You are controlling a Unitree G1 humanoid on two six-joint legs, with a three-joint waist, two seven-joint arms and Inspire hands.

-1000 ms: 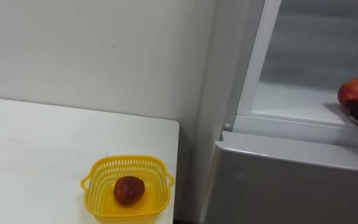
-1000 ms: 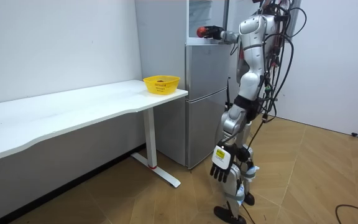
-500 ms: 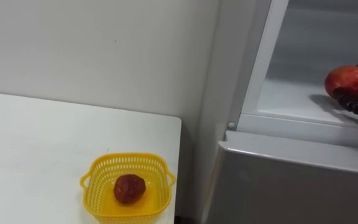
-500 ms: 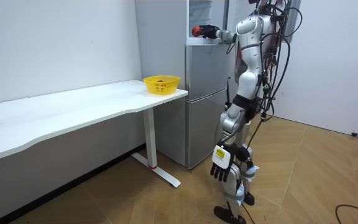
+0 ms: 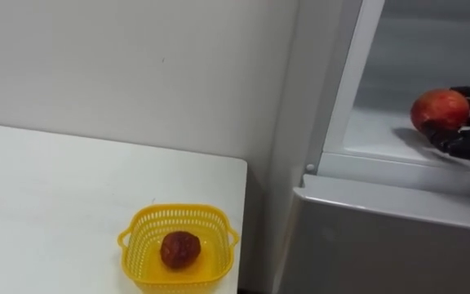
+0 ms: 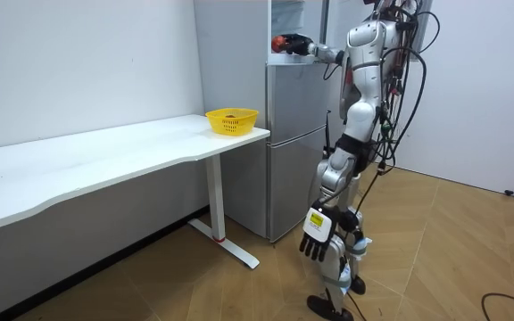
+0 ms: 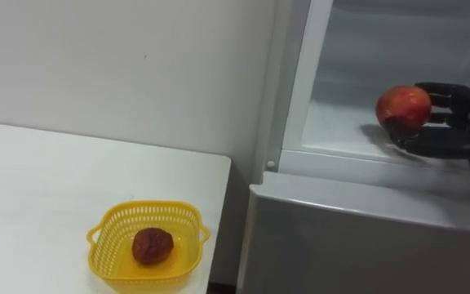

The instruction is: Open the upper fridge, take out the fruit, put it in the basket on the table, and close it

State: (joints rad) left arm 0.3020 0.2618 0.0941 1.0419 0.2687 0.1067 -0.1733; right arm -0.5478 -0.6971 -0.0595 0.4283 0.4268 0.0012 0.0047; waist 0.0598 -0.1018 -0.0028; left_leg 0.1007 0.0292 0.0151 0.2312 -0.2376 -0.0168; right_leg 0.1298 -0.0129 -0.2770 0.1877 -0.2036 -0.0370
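Red fruit (image 7: 401, 107): round, with no long axis to speak of. It is inside the open upper compartment of the fridge, just over the white shelf (image 7: 333, 122), in the right hand.
Right hand (image 7: 447, 135): enters from 3 o'clock with the palm under and behind the fruit and its dark fingers curled round it in a grasp. The fruit lies at about 10 o'clock from the palm.
Left hand (image 6: 315, 239): hangs low beside the leg in the room view, fingers relaxed and holding nothing. It is much the farther hand from the fruit.
Fridge (image 7: 357, 237): the lower door is closed and the robot stands facing it.
Yellow basket (image 7: 104, 233): sits on the tabletop (image 7: 39, 188) near the corner next to the fridge, at about 8 o'clock from the held fruit and well apart. A dark red fruit (image 7: 151, 245) lies in it.
Coming move: likely out over the compartment's front lip, then down toward 8 o'clock.
Hard to make out: the wrist is cut off at the edge. Whether the fruit touches the shelf, and what kind of fruit it is, I cannot tell.
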